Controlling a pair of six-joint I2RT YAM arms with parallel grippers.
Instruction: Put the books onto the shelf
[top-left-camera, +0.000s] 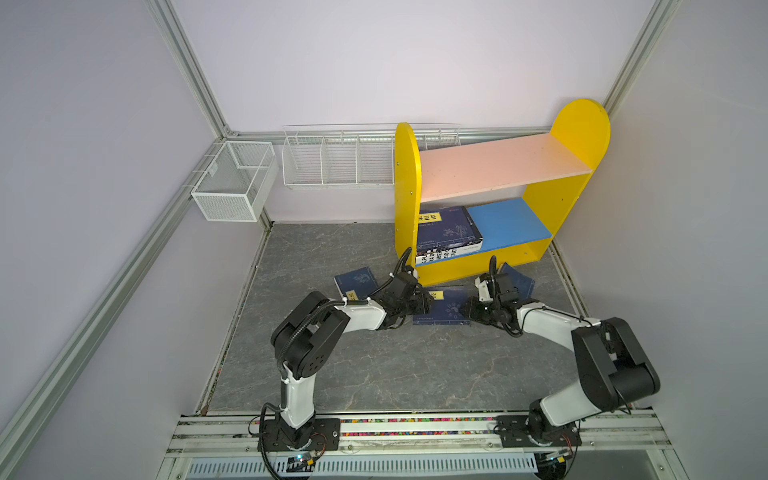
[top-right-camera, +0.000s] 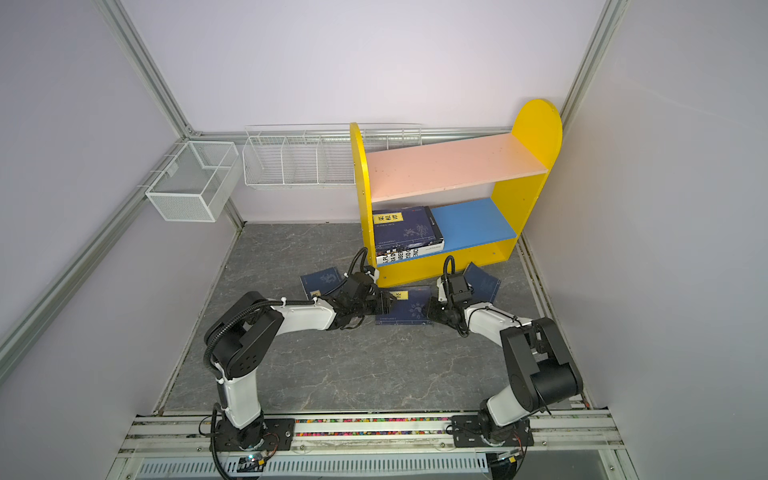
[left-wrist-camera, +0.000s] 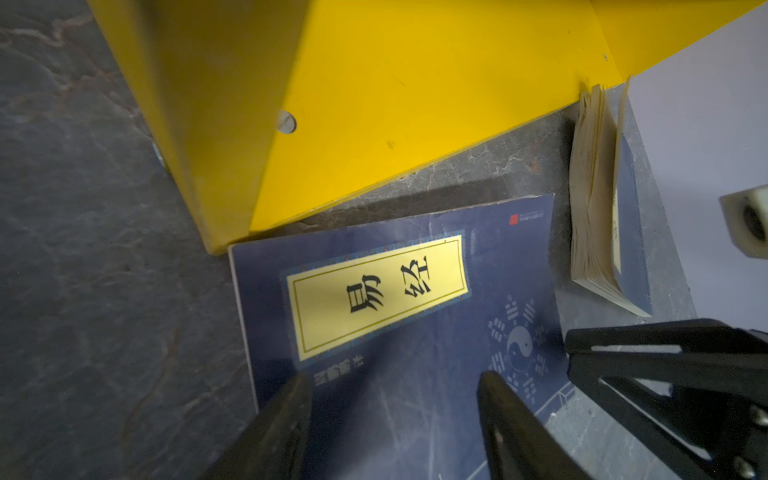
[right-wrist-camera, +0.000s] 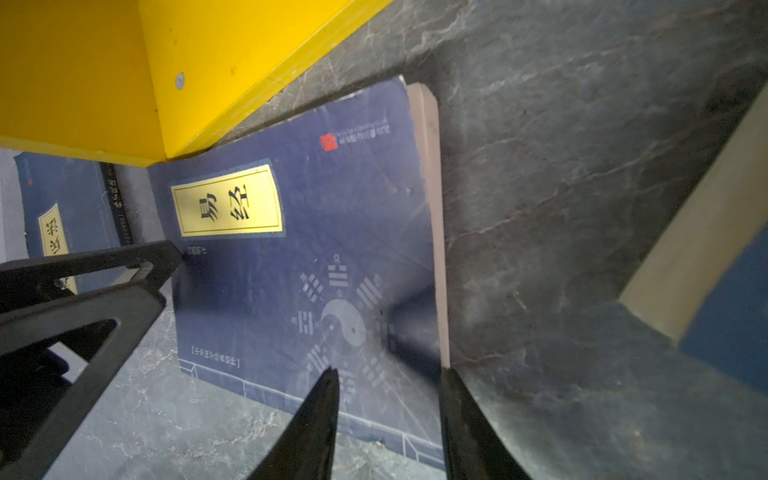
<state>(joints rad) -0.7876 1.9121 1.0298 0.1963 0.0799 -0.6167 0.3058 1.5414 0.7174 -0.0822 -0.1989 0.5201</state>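
Top views: you're sitting partway, book stack (top-left-camera: 446, 230) lying on the shelf (top-left-camera: 579, 124), three navy books (top-left-camera: 355, 280) waiting on the table (top-left-camera: 374, 365) mid-frame; left hand (top-left-camera: 427, 304), right hand (top-left-camera: 471, 311) hovering part-open, empty, flanking middle book (top-left-camera: 451, 309).

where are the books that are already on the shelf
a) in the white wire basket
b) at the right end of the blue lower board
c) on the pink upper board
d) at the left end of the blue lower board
d: the stacked books lie at the left end of the blue lower board.
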